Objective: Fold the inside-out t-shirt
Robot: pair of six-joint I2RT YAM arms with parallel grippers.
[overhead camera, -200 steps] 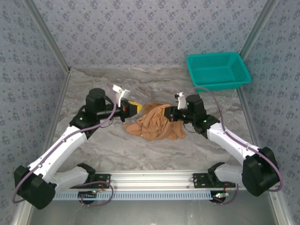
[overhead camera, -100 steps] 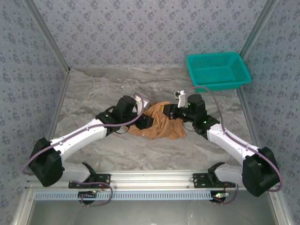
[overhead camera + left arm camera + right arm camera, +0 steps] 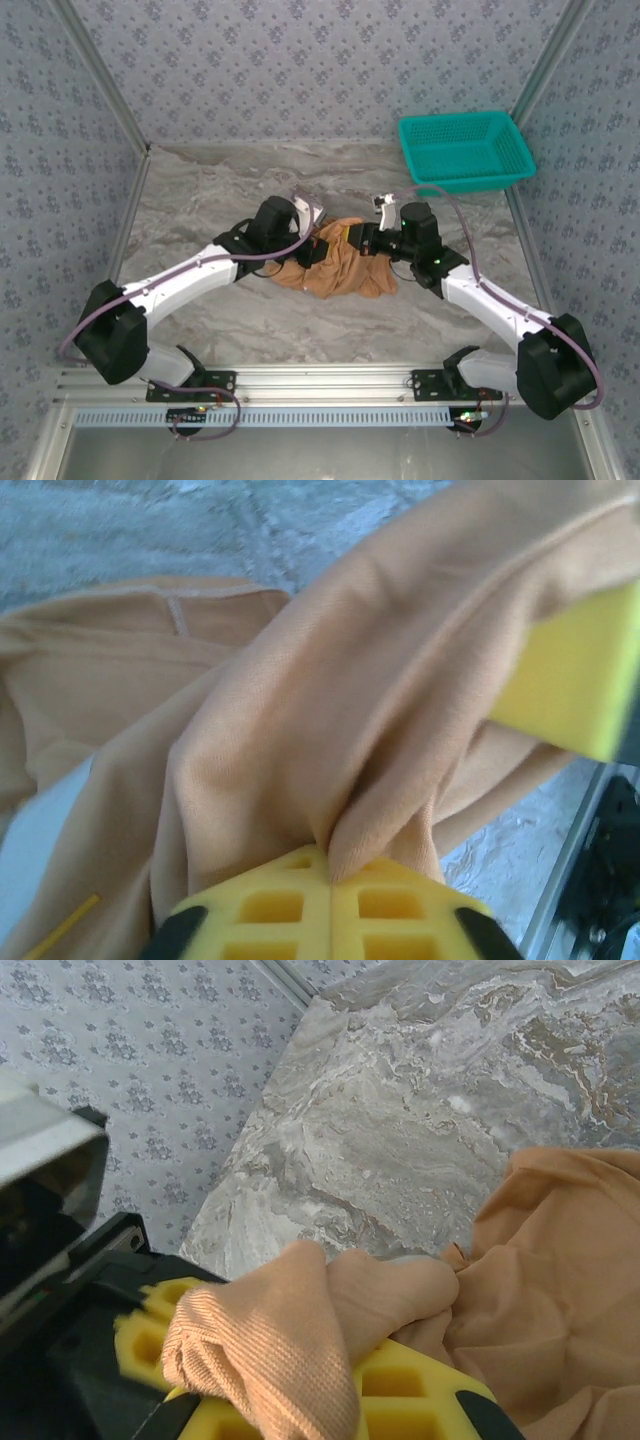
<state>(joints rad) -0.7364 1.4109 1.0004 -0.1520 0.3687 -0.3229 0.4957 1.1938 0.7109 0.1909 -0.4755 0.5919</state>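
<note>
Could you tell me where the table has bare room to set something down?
The table is bare at far left, between the left wall and the left arm; along the back wall up to the teal basket; and near, between the t-shirt and the front rail. Mid-table is crowded: the left gripper and right gripper both grip it.

Marble table (image 3: 225, 185) bears crumpled t-shirt (image 3: 345, 272) and teal basket (image 3: 465, 150).
</note>
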